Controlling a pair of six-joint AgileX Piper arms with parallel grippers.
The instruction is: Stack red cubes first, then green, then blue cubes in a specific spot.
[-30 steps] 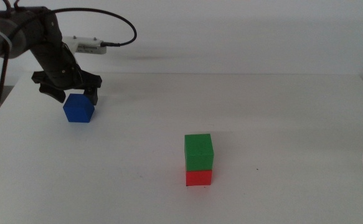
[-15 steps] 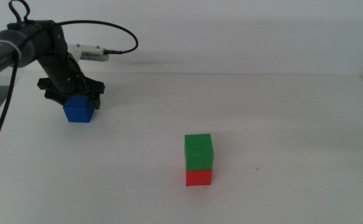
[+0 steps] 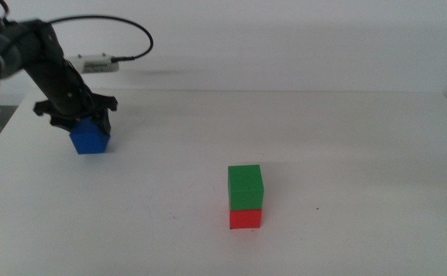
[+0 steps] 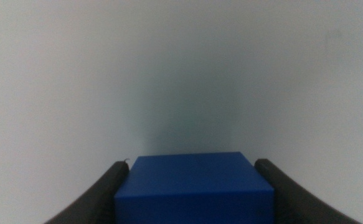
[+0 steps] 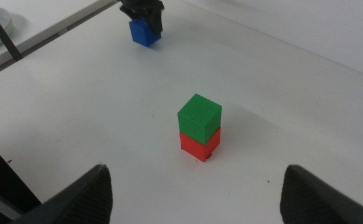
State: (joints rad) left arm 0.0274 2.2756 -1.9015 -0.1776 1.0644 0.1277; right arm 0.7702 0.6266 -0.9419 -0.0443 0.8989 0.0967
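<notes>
L gripper (image 3: 76, 121) sits over the blue cube (image 3: 90, 140) at far-left of table (image 3: 346, 146), jaws straddling it. L wrist view: one jaw each side of blue cube (image 4: 193, 190), both look touching or v. near its side faces; cannot tell whether it's truly clamped or just bracketed. Cube appears to rest on table, not lifted.

Green cube (image 3: 244, 187) sits squarely on red cube (image 3: 244, 218), mid-table, well apart from blue; edges look aligned w/ slight offset at most. R wrist view shows the same stack, green (image 5: 199, 117) over red (image 5: 198, 147).

R gripper (image 5: 193, 193) waits near right edge of table, jaws wide apart, nothing between them.

Step in hand (judgement): red + green done, blue pick-up underway. Next calls for firm closure on blue, straight lift, carry across to stack, lower centred on green w/o nudging the 2-high stack, then release
</notes>
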